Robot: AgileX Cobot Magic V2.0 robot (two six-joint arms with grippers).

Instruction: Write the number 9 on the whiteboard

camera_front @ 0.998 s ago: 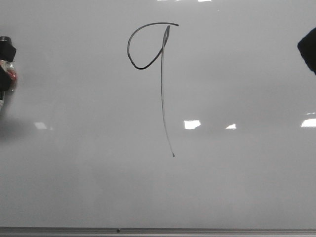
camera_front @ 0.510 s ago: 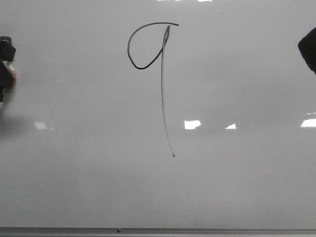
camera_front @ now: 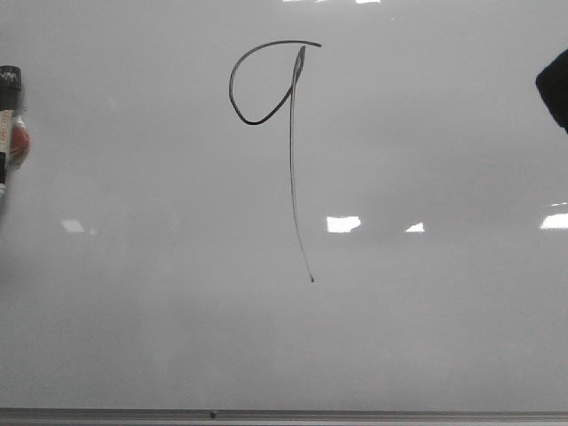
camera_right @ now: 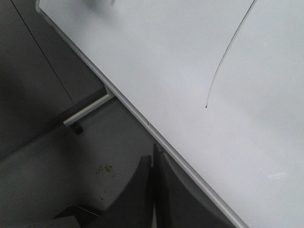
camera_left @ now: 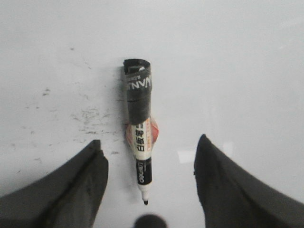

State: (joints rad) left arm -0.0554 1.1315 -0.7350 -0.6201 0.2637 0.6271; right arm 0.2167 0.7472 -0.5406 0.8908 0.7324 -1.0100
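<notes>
Drew the left claw [camera_left: 149,142] back from the left edge of the front view within the last second, leaving only the marker there. Now hangs over the board with both dark fingers spread wide and pinching nothing. Lying loose in the gap between them, touching neither finger: a slim white plastic marker [camera_left: 137,99] with a black rear end and a red-and-white label, its bare nib toward the claw. Seen in the front view at the very left edge of the board [camera_front: 7,124].

Further out, well apart from the marker and toward the far edge at the middle: the thin black hand-drawn number 9 [camera_front: 290,160], a narrow loop and a long, slightly curved tail ending in a small dot. Looks complete, so probably no more strokes needed.

Under all of this, the large glossy pale grey whiteboard [camera_front: 426,337], with a thin grey metal edge [camera_front: 355,414] along the near side.

At the right edge of the front view, in its upper half: the right claw [camera_right: 152,190], fingers pressed together, holding nothing, with the tail of the 9 [camera_right: 221,64] in its view.

Judging the handling: marker light, stiff and smooth, likely to roll on the slippery board. Best taken across the labelled middle of the barrel, away from the nib. Ink probably easy to smear, so better not to brush over it.
</notes>
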